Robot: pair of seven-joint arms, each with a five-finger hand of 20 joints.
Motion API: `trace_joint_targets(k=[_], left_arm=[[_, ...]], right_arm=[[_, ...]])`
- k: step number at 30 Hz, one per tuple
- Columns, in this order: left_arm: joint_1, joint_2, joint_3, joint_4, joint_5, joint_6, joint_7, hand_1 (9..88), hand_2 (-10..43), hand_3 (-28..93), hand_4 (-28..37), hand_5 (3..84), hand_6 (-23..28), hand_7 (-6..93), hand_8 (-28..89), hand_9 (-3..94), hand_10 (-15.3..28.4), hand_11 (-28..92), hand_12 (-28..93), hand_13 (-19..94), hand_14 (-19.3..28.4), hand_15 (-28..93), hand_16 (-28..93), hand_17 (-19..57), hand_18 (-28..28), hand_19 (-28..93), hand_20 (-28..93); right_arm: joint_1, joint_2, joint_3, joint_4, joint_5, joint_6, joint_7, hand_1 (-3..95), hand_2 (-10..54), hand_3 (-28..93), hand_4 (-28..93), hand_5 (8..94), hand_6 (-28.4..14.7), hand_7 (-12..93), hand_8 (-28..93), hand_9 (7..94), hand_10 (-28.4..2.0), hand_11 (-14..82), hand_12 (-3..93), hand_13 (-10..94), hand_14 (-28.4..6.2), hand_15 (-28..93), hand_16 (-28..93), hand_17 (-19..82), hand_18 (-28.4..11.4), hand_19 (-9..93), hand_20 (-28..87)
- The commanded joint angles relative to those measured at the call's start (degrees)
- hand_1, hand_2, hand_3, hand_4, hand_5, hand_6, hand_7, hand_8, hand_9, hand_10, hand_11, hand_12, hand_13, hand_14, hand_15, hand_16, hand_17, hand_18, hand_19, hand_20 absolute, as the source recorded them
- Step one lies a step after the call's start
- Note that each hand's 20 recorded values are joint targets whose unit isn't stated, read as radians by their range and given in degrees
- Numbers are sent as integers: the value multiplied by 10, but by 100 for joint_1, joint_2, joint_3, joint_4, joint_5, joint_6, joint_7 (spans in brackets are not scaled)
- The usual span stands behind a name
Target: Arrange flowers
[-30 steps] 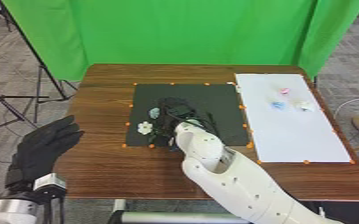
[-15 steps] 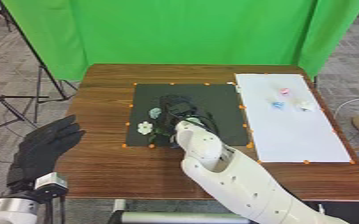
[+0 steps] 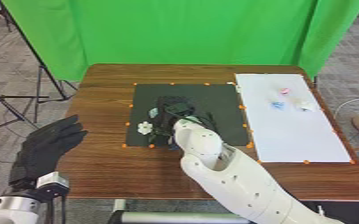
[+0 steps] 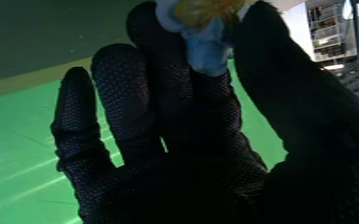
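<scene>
The right hand (image 4: 175,180) moved a bit over the mat (image 3: 218,94), pinching a blue flower (image 4: 207,49). Placing seemed close.

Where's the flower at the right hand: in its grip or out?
In: the right wrist view shows the flower pinched between the thumb and fingers of the right hand.
</scene>
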Motion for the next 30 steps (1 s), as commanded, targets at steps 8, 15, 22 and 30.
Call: trace_joint_targets(k=[8,15,22,30], left_arm=[[-2,-66,-44,10,78,-125,-161,277,50,828,-119,458,136,126,-82,381,224,346,86,274,283,572,-122,-96,214,575,116],[30,-60,-12,1,60,-75,-106,277,51,827,-119,458,137,125,-82,381,224,346,86,274,283,572,-122,-96,215,575,117],[39,-48,17,-2,48,-62,-31,277,50,828,-118,458,137,124,-81,381,224,345,86,274,284,572,-122,-96,214,575,116],[144,-77,12,-41,29,2,9,276,49,828,-117,457,137,124,-81,382,224,346,87,275,284,572,-122,-95,214,575,116]], right_arm=[[-1,-5,9,-91,2,-191,154,349,-95,840,-283,689,-43,192,-128,644,-159,463,226,503,-165,787,239,116,-284,722,446],[112,79,-78,-50,12,-59,296,347,-95,838,-283,688,-47,188,-127,636,-163,465,224,495,-171,789,234,111,-284,714,457],[373,122,-275,33,-294,392,468,344,-95,837,-283,691,-52,185,-125,628,-176,466,220,488,-189,797,227,114,-284,712,470],[377,287,-314,-117,-78,546,451,350,-95,836,-283,695,-54,186,-125,626,-185,466,217,482,-197,803,219,115,-284,707,482]])
